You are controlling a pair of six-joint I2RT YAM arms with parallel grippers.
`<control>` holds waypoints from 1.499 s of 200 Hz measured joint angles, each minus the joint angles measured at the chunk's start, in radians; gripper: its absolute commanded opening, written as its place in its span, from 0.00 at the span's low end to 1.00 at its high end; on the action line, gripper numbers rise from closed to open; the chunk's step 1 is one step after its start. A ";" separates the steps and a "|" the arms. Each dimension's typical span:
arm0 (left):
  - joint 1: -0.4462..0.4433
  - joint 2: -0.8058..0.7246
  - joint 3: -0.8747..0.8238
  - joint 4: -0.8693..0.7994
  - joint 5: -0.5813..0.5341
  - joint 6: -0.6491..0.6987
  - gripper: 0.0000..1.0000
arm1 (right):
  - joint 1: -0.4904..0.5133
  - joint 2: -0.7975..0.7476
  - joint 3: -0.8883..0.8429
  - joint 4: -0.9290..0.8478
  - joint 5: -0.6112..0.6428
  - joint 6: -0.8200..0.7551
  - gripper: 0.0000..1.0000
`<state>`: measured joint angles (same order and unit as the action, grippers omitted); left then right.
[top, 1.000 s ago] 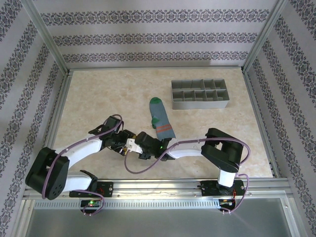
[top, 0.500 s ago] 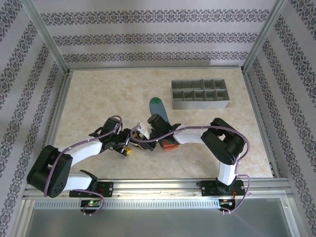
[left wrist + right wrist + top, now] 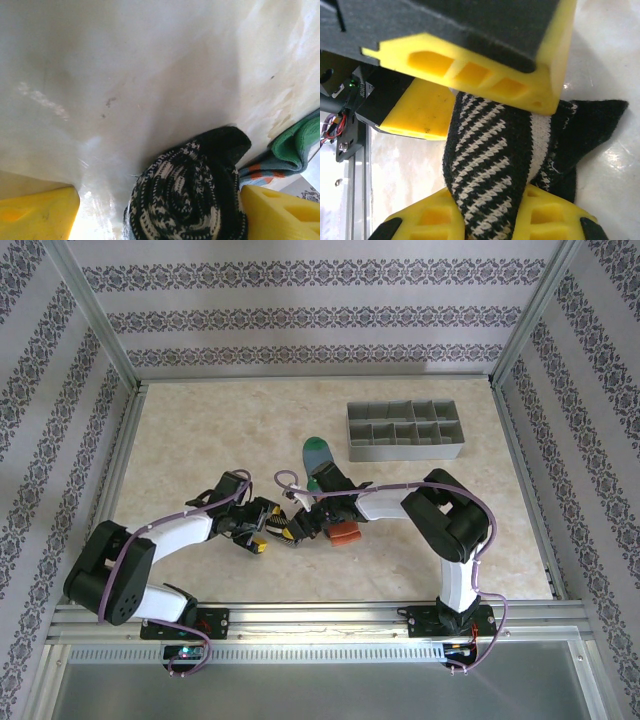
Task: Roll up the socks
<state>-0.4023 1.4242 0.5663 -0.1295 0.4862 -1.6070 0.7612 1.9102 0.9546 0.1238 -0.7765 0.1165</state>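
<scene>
Pinching the rolled black sock (image 3: 495, 150) on the table (image 3: 200, 430), the right gripper (image 3: 490, 222) is clamped tight while the left gripper (image 3: 160, 205) gapes astride it, the grey-blue sock (image 3: 318, 454) just beside.

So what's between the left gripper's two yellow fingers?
The rolled black fabric sock with thin beige stripes, inside the open left gripper, in the left wrist view.

You're working in a robot test cell, a lab rig rather than a home. Silver aluminium frame posts (image 3: 95, 320) box in flat wall panels papered with grey striped damask (image 3: 320, 315). On the beige marble-look table (image 3: 200, 430), a white left arm (image 3: 175, 530) and a white right arm (image 3: 385, 508) are bolted to a metal rail (image 3: 320, 612) at the near edge.
</scene>
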 measured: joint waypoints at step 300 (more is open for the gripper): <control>0.029 0.006 0.219 0.070 0.151 -0.115 0.00 | -0.090 -0.627 0.034 -0.324 0.434 0.519 0.72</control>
<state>-0.3729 1.4300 0.7853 -0.0593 0.6376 -1.7218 0.6712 1.2831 0.9890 -0.2001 -0.3428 0.6357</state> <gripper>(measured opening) 0.185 0.721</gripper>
